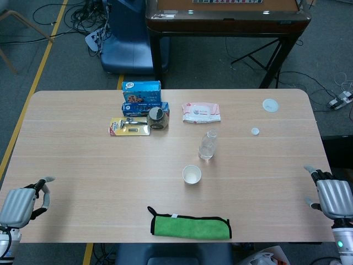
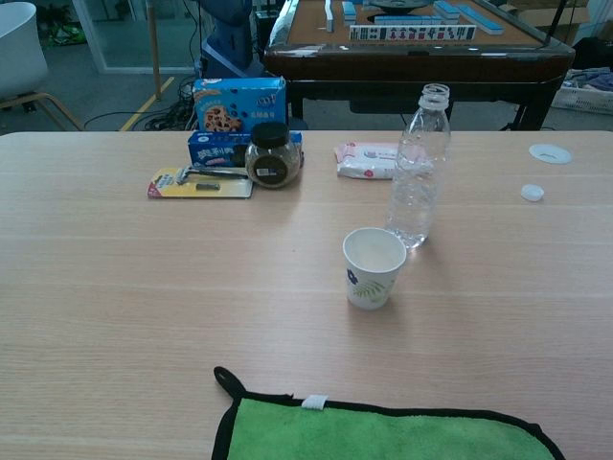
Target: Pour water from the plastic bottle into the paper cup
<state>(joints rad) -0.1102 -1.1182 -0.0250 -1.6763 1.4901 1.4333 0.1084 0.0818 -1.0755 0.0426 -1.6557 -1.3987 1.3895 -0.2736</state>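
bottle: the plastic bottle (image 2: 418,171) stands upright near the middle of the bench (image 1: 83,182), neck open with no cap on it; a little water seems to sit at the bottom, though the level is hard to read through the clear wall
cup: the paper cup (image 2: 373,266) stands upright just in front of the bottle and a bit to its left, near it but not touching; its inside looks white and dry as far as the chest view shows
cap: a small white cap (image 1: 255,131) lies on the bench to the right of the bottle, well apart from it, so opening looks already done
left hand: the left hand (image 1: 22,203) hovers over the near left edge of the bench, fingers apart, holding nothing, far from bottle and cup
right hand: the right hand (image 1: 331,196) hovers over the near right edge, fingers apart too, nothing in it
progress: judging from this, the pour has not begun; reaching, gripping the bottle, lifting, tilting over the cup and setting it back are all still to do
around: a green cloth (image 1: 190,226) lies at the near edge in front of the cup; a dark-lidded jar (image 2: 273,153), blue biscuit boxes (image 2: 239,105), a razor pack (image 2: 200,181), a pack of wipes (image 1: 201,112) and a white disc (image 1: 270,105) lie further back
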